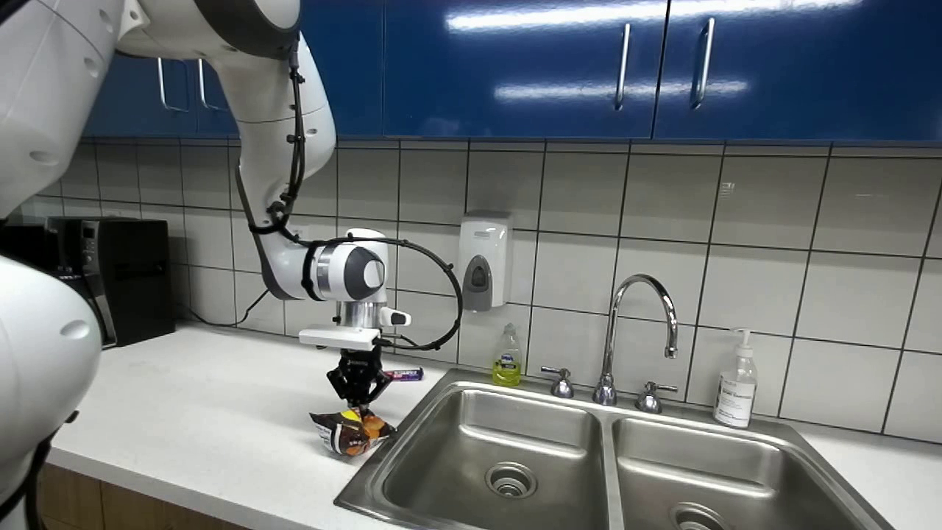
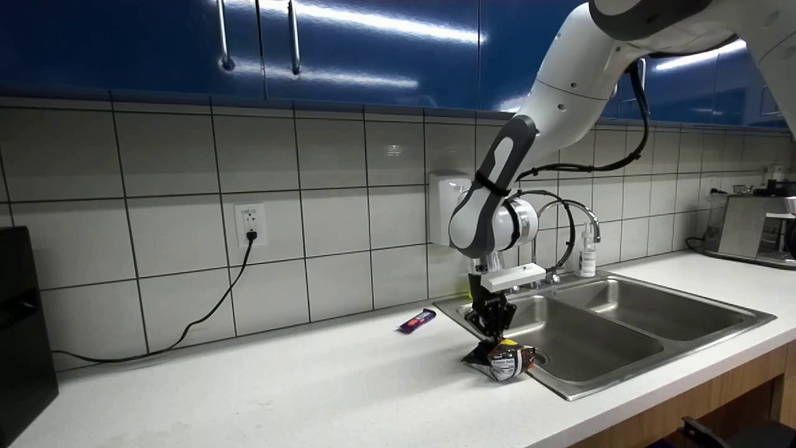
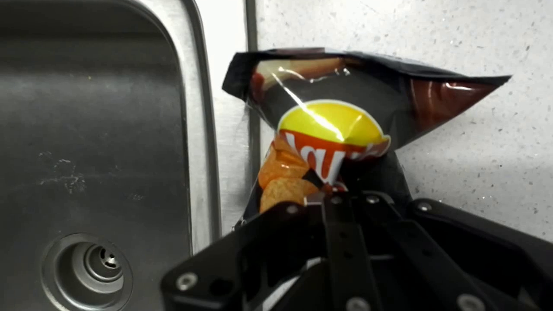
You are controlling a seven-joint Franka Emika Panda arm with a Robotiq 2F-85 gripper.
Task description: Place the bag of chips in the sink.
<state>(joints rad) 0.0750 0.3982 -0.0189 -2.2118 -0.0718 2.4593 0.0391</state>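
Note:
A dark bag of chips (image 1: pixel 346 438) with a yellow and red logo is at the counter beside the sink's edge; it also shows in an exterior view (image 2: pixel 510 362) and in the wrist view (image 3: pixel 332 123). My gripper (image 1: pixel 359 405) points down with its fingers closed together on the bag's middle, and the foil is pinched and creased there. The gripper also shows in the wrist view (image 3: pixel 339 199). I cannot tell whether the bag's underside touches the counter. The steel double-basin sink (image 1: pixel 362 497) lies right beside the bag, whose corner overlaps the rim (image 3: pixel 230 142) in the wrist view.
A purple wrapped bar (image 2: pixel 416 321) lies on the counter near the wall. A tall faucet (image 1: pixel 607 346), a dish soap bottle (image 1: pixel 507 361) and a pump bottle (image 1: pixel 736 386) stand behind the sink. A wall soap dispenser (image 1: pixel 486 261) and blue cabinets (image 1: pixel 522 66) are above.

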